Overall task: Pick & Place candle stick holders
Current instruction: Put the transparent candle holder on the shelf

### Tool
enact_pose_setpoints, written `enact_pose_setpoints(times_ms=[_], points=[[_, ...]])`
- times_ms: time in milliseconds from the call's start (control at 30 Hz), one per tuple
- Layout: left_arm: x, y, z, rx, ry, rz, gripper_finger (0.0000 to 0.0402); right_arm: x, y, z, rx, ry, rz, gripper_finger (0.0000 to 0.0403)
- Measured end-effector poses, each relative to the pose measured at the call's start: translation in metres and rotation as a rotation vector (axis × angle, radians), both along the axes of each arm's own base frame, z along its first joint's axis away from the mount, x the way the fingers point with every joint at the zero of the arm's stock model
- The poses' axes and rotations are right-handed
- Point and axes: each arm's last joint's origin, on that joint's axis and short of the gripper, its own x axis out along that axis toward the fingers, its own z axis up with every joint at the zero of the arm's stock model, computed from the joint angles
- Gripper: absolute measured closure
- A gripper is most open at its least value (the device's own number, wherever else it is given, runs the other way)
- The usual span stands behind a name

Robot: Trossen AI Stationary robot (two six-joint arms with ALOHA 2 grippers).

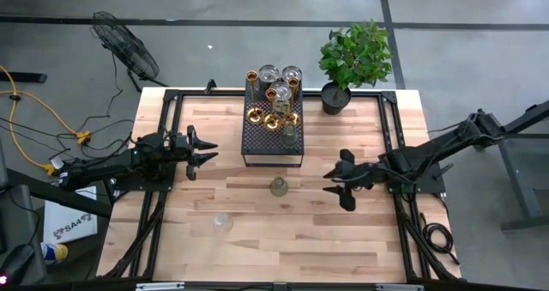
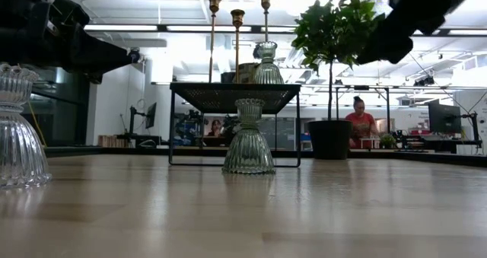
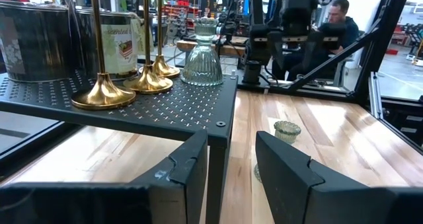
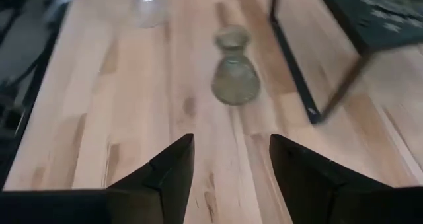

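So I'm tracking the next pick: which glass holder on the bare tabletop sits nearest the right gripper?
The greenish ribbed holder standing just in front of the black stand, level with the right gripper; the clear holder lies farther off.

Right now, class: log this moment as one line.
right claw: open, empty, facing ribbed glass holder | left claw: open, empty, beside black perforated stand

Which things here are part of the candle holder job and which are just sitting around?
Job:
- brass candlestick holders
- ribbed glass holder on the table
- clear glass holder nearer the front edge
- glass holder on the box

Lying about:
- black perforated box
- potted plant
- fan
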Motion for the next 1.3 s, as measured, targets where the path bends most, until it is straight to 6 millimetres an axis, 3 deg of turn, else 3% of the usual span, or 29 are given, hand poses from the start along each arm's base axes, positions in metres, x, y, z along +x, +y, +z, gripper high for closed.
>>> enact_pose_setpoints(times_ms=[167,467,1300], points=[[0.000,0.000,0.000,0.000,0.000,0.000,0.0277,-0.011,-0.003,-0.015,-0.046,-0.101,0.104,0.0230],[0.000,0.000,0.000,0.000,0.000,0.000,0.0277,-0.029,-0.010,-0.030,-0.055,-0.130,0.113,0.0251],[0.000,0.000,0.000,0.000,0.000,0.000,0.0277,-0.032,-0.011,-0.032,-0.052,-0.133,0.110,0.0253]])
